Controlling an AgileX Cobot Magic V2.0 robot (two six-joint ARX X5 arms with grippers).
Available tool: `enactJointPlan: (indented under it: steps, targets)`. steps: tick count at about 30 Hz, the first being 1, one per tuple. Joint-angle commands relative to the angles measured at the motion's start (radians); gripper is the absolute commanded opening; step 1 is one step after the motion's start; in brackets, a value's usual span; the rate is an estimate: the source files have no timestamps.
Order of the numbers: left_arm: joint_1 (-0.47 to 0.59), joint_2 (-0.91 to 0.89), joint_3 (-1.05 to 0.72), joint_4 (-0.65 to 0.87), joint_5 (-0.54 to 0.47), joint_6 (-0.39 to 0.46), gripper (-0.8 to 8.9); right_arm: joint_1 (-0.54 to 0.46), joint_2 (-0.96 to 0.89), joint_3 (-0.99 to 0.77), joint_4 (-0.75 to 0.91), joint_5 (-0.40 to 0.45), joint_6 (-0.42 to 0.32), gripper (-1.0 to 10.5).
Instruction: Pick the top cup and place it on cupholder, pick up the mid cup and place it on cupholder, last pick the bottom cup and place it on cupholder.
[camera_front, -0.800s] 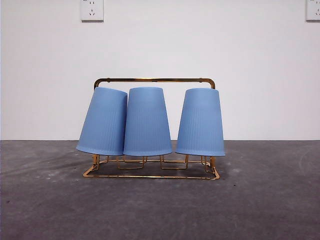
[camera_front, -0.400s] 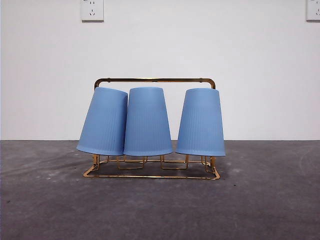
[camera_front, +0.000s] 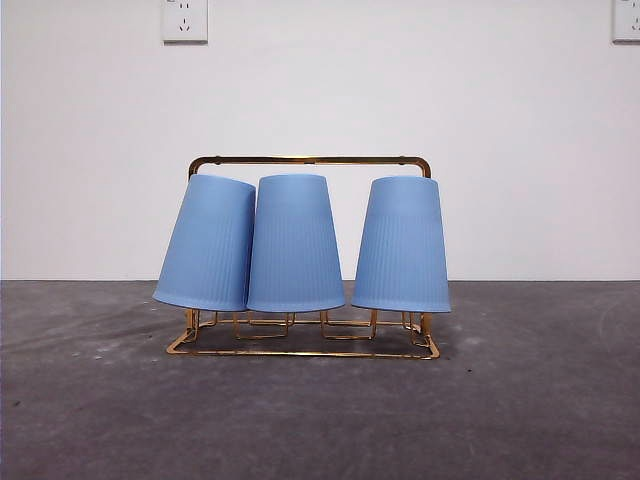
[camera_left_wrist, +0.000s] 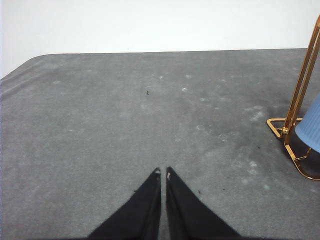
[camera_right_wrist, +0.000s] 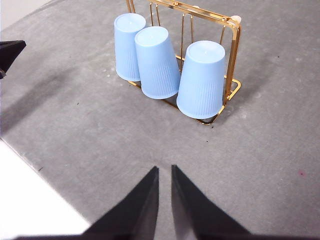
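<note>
Cups (camera_front: 296, 243) hiding cupholder (camera_front: 310, 160) prongs; left gripper (camera_left_wrist: 163, 173) & right gripper (camera_right_wrist: 164, 170) jaws together

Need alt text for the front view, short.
Three blue cups hang upside down on a gold wire cupholder on a grey table: the left cup tilts against the middle cup, and the right cup stands apart. A white wall with two outlets is behind; no gripper shows.
</note>
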Motion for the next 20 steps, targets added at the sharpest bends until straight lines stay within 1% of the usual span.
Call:
enactJointPlan:
  steps: [1,3,6,9,11,13,17,20]
  targets:
    - [0.001,-0.001,-0.020,-0.004,-0.006,0.016,0.19,-0.026,-0.014,0.004,0.013,-0.003,-0.005,0.4]
    - [0.001,-0.001,-0.020,-0.004,-0.006,0.016,0.19,-0.080,-0.024,-0.004,0.014,-0.013,-0.005,0.4]
    - [0.001,-0.001,-0.020,-0.004,-0.006,0.016,0.19,-0.200,-0.055,-0.036,0.032,-0.004,-0.005,0.4]
    - [0.001,-0.001,-0.020,-0.004,-0.003,0.016,0.19,-0.351,-0.109,-0.127,0.159,0.058,-0.018,0.4]
    - [0.001,-0.001,-0.020,-0.004,-0.003,0.016,0.19,-0.463,-0.159,-0.222,0.303,0.074,-0.050,0.4]
    - [0.001,-0.001,-0.020,-0.004,-0.003,0.016,0.19,-0.550,-0.209,-0.330,0.456,0.052,-0.071,0.4]
    - [0.001,-0.001,-0.020,-0.004,-0.003,0.016,0.19,-0.689,-0.301,-0.581,0.760,-0.023,-0.169,0.4]
    - [0.001,-0.001,-0.020,-0.004,-0.003,0.016,0.19,-0.769,-0.352,-0.732,0.870,-0.114,-0.178,0.3]
